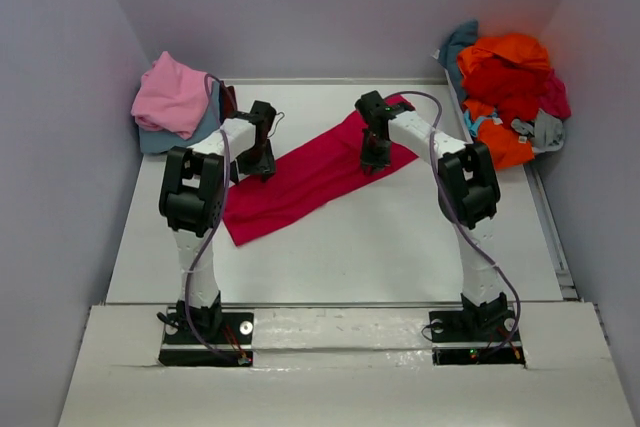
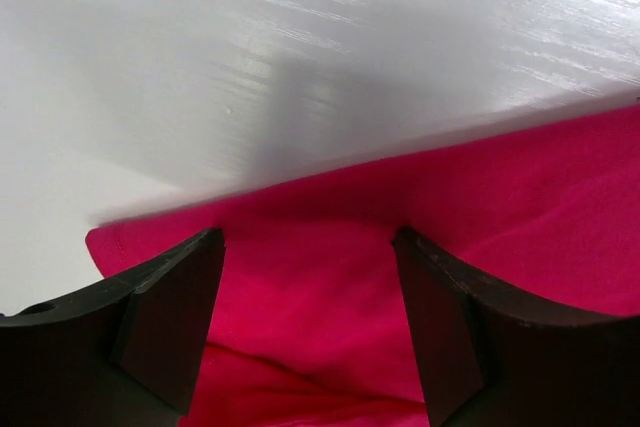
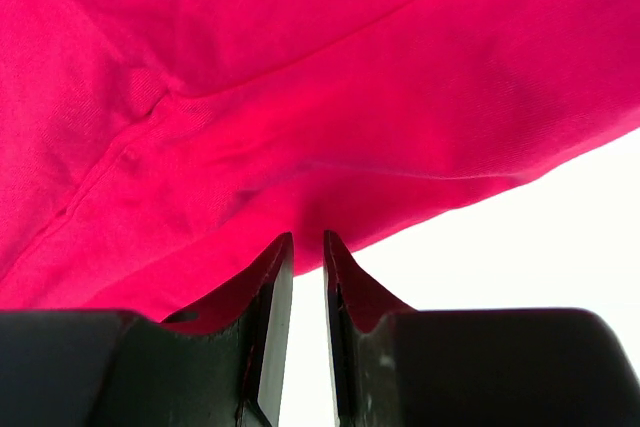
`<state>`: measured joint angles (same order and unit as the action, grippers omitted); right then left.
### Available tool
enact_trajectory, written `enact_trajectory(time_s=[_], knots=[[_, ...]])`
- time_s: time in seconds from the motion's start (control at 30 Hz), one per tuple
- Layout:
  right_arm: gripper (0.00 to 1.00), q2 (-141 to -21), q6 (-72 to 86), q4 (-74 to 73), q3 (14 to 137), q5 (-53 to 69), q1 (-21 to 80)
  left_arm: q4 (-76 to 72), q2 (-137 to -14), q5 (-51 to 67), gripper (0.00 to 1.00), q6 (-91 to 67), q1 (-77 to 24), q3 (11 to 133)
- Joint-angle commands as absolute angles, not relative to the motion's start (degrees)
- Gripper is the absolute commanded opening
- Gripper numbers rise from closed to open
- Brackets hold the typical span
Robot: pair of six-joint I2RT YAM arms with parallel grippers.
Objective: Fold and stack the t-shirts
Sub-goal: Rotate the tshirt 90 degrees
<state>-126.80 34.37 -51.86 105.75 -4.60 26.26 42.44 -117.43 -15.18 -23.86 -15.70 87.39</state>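
Lying across the white table [image 1: 400, 237] between grey walls [image 1: 330, 7], magenta-red t-shirt [image 1: 300, 182]

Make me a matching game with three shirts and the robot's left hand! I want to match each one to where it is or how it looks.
Things:
1. magenta-red t-shirt
2. pink t-shirt
3. orange t-shirt
4. left gripper

Places or states:
A. far right, on top of a heap of clothes
B. fingers wide open at a shirt's edge
C. spread out in the middle of the table
D. far left, lying on a dusty blue t-shirt

Pairs: 1-C, 2-D, 3-A, 4-B.
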Motion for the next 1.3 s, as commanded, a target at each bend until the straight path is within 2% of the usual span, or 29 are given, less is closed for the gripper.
enact_trajectory(time_s=[0.0, 0.27, 0.43, 0.67, 0.93, 1.1, 1.27], knots=[[0.25, -124.72, 36.12, -50.63, 105.39, -7.12, 25.93, 43.07, -118.57, -15.64, 0.82, -23.03, -15.56, 87.54], [0.26, -129.90, 36.12, -51.50, 108.36, -4.49, 24.79, 43.07, -116.63, -17.14, 0.82, -24.52, -15.56, 79.90], [0.26, -133.94, 35.68, -53.35, 113.37, -1.94, 23.12, 41.14, -113.04, -11.88, 0.82, -25.05, -15.56, 72.17], [0.27, -136.67, 35.33, -55.28, 117.68, -0.44, 19.70, 41.22, -109.08, -11.79, 0.82, -24.79, -15.56, 67.15], [0.28, -143.87, 32.61, -61.79, 131.04, -0.44, 18.02, 43.33, -101.96, -8.71, 0.82, -24.00, -15.56, 61.62], [0.29, -146.77, 31.20, -63.80, 136.92, 3.95, 18.02, 44.03, -97.13, -7.74, 0.82, -24.34, -15.56, 57.40], [0.29, -146.87, 29.27, -63.46, 135.18, 6.59, 18.02, 45.17, -93.35, -5.98, 0.82, -25.75, -15.56, 54.32]])
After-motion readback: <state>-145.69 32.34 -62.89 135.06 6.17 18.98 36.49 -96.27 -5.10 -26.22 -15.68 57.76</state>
